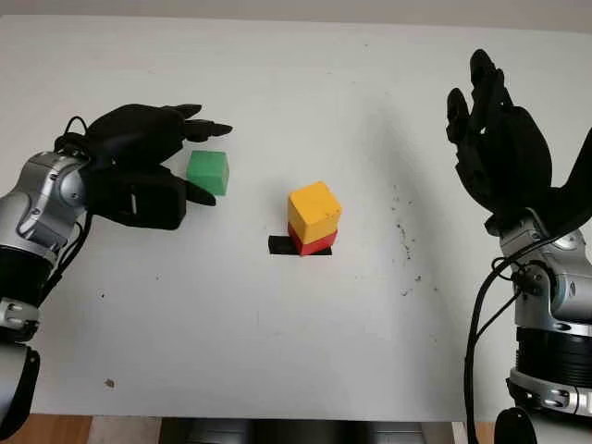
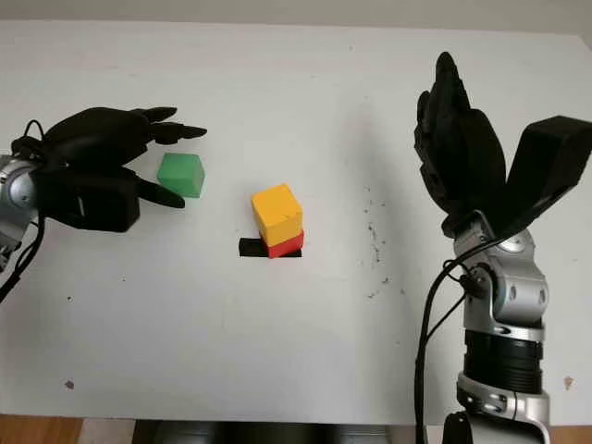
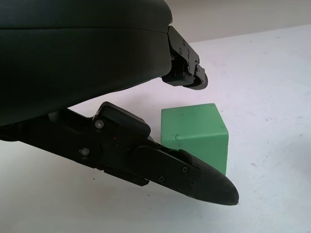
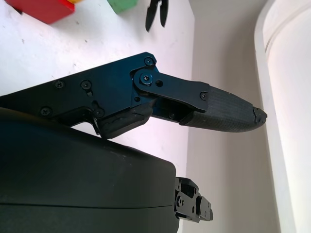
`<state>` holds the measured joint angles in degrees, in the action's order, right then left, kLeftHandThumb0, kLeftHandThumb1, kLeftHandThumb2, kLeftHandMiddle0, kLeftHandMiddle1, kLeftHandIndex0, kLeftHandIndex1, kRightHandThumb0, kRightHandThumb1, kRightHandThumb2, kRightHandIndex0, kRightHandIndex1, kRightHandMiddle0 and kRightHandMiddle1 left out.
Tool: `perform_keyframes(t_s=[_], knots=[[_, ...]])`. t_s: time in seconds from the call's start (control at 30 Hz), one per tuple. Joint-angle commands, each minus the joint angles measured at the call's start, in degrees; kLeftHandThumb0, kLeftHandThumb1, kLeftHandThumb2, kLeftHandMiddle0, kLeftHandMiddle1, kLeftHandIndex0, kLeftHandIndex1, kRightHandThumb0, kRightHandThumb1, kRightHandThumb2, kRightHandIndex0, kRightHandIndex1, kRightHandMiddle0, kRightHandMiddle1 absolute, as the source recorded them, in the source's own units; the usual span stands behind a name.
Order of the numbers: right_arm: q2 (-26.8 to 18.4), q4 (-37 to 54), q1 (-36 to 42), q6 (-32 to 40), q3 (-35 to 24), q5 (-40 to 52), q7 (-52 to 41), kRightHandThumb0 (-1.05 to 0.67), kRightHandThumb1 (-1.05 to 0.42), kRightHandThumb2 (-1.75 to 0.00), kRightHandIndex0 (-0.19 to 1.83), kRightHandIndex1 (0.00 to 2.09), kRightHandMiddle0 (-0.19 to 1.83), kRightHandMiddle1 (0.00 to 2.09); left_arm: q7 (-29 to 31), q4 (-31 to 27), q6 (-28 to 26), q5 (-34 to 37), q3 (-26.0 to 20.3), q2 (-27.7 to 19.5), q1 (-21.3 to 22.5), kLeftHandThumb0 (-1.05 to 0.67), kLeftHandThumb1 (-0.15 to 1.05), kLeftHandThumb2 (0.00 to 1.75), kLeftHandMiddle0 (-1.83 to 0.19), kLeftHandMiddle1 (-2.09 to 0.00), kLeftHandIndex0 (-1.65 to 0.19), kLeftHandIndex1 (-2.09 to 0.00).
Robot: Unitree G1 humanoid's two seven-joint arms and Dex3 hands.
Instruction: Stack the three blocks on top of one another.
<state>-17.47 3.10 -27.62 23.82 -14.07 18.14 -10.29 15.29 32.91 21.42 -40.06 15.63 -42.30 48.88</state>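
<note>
Now, on the left side of the white table (image 1: 277,370), we have our left hand (image 1: 153,171) reaching toward the green block (image 1: 208,172). The hand is open and holds nothing: its fingers (image 1: 205,129) extend past the far side of the block and its thumb (image 1: 194,192) lies along the near side, so the block sits between them. From the left wrist view, the green block (image 3: 195,135) stands flat on the table, with a thumb tip (image 3: 206,187) just in front of it and a fingertip (image 3: 187,73) above and behind it; we cannot tell whether either one touches the block.

Toward the middle of the table we see the yellow block (image 1: 314,211) sitting on top of the red block (image 1: 314,242), turned a little relative to it. The red block rests on a black mark (image 1: 281,246) on the table. That makes three blocks in all: one green, one yellow, one red, with two stacked and the green one well apart from them to the left.

On the right, we hold our right hand (image 1: 495,139) raised above the table, released and empty, its fingers pointing away from us. A scatter of dark specks (image 1: 405,240) lies on the table between the stack and this hand.
</note>
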Motion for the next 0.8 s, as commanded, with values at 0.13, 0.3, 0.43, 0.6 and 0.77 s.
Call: perform_keyframes(t_s=[0.13, 0.3, 0.43, 0.6, 0.77], knots=[[0.6, 1.3, 1.3, -1.4, 0.9, -1.2, 0.2, -0.83, -1.05, -0.72, -0.19, 0.0, -0.19, 0.0, -7.1, 3.3, 0.7, -3.9, 2.7, 1.1, 1.5, -0.81, 0.93, 0.04, -0.12, -0.06, -0.38, -0.09], [0.6, 1.6, 1.5, -1.1, 0.9, -1.3, 0.4, -0.82, -1.05, -0.7, -0.19, 0.0, -0.19, 0.0, -11.6, 4.1, 0.1, -8.1, 5.1, 1.1, 2.1, -0.79, 0.95, 0.05, -0.13, -0.06, -0.45, -0.11], [0.3, 1.4, 1.6, -1.2, 0.9, -1.5, 0.1, -0.83, -1.05, -0.69, -0.19, 0.0, -0.19, 0.0, -14.0, 3.6, -0.5, -9.7, 5.6, 1.2, 1.8, -0.79, 0.96, 0.06, -0.17, -0.07, -0.56, -0.17], [0.4, 1.2, 1.3, -1.4, 0.9, -1.7, -0.2, -0.83, -1.05, -0.68, -0.19, 0.0, -0.19, 0.0, -19.5, 4.6, 1.2, -10.7, 5.9, 1.1, 1.4, -0.76, 0.96, 0.06, -0.34, -0.07, -0.31, -1.19], [0.2, 1.5, 1.3, -1.3, 1.0, -1.9, -0.5, -0.82, -1.05, -0.69, -0.19, 0.0, -0.19, 0.0, -21.8, 5.3, 3.0, -9.8, 5.4, 1.0, 1.0, -0.69, 0.95, 0.05, -0.41, -0.09, -0.35, -1.45]])
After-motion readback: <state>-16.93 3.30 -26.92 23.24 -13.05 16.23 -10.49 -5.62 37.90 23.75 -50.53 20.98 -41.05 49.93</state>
